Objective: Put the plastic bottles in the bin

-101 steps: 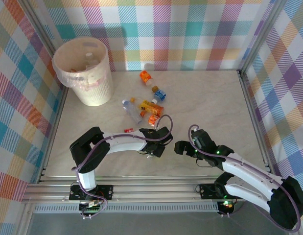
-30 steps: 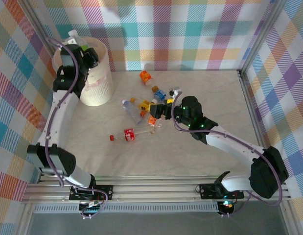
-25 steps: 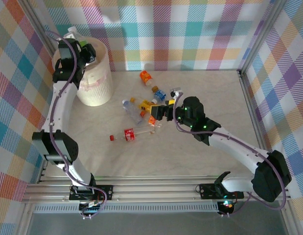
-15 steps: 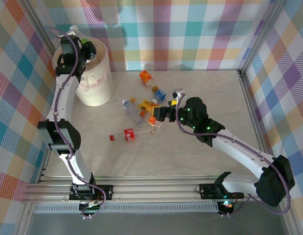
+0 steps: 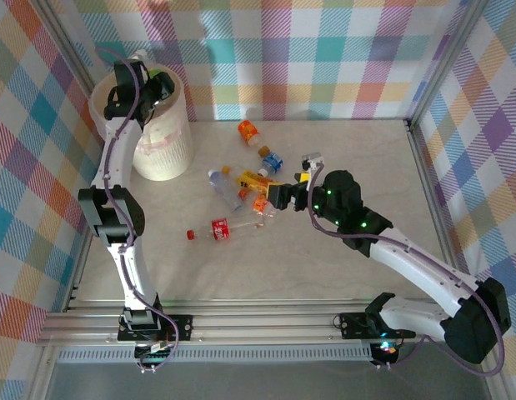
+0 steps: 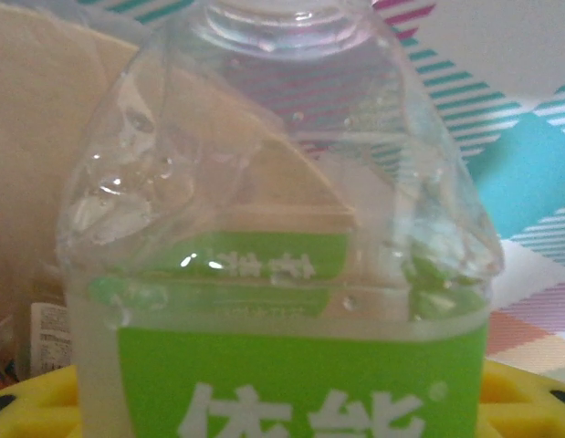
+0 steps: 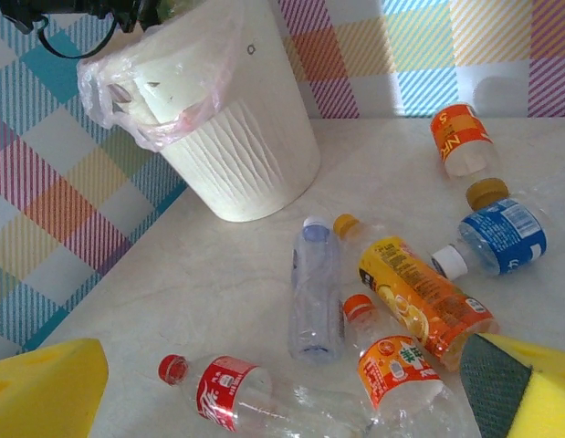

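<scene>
Bin [image 5: 162,154] beneath left claw [image 5: 156,86] pinching green-labelled bottle [image 6: 300,383]; right claw [image 5: 277,197] spread near bottles [image 7: 419,301].

Pale marbled desk [image 5: 358,167], boxed in on three sides by walls [image 5: 324,50] of pastel plaid cloth in pink, teal, orange, yellow and purple checks, hung behind thin metal corner posts [image 5: 448,58]. Aluminium rails [image 5: 266,321] run along the near edge of the desk, with a plain grey strip [image 5: 266,379] below them. Light is bright and even, with soft shadows on the back wall; in the right wrist view the desk meets the plaid wall at a straight seam.
</scene>
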`<action>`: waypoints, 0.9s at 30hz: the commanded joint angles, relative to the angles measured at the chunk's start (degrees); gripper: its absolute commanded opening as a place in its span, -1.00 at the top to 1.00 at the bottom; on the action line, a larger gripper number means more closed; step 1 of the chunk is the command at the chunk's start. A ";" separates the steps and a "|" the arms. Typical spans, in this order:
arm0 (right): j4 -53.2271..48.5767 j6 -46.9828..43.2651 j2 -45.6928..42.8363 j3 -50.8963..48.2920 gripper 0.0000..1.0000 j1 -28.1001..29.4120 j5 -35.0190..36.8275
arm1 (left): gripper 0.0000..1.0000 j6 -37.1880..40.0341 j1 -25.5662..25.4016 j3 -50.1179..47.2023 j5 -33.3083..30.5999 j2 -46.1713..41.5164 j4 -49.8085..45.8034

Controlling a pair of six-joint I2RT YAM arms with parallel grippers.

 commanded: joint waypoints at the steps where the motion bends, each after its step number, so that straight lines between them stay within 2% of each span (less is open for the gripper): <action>1: 1.19 0.01 -1.22 -1.37 -0.99 0.09 2.09 | -0.32 -2.03 1.17 2.87 3.29 0.31 -0.49; 3: 1.15 0.01 -1.45 -1.55 -0.99 0.12 2.51 | -0.47 -2.27 1.17 3.30 4.44 0.54 -0.62; 14: 2.21 0.10 -0.76 -1.75 -0.99 0.07 3.35 | -0.74 -2.61 1.10 4.96 7.63 -0.47 -1.84; 18: 2.25 0.20 -0.27 -1.82 -0.99 0.09 4.01 | -0.91 -2.61 1.16 5.02 8.75 -1.29 -2.46; 20: 1.63 0.43 0.10 -1.76 -0.99 0.08 5.24 | -1.00 -2.86 1.06 4.94 9.55 -1.94 -2.73; 22: 0.45 1.66 0.93 -1.51 -1.00 0.04 8.15 | -1.00 -2.73 0.91 4.25 10.24 -3.32 -3.04; 27: -4.80 4.30 4.25 0.24 -0.99 -0.01 11.40 | -1.00 -2.37 -0.27 -10.21 10.32 -13.97 7.12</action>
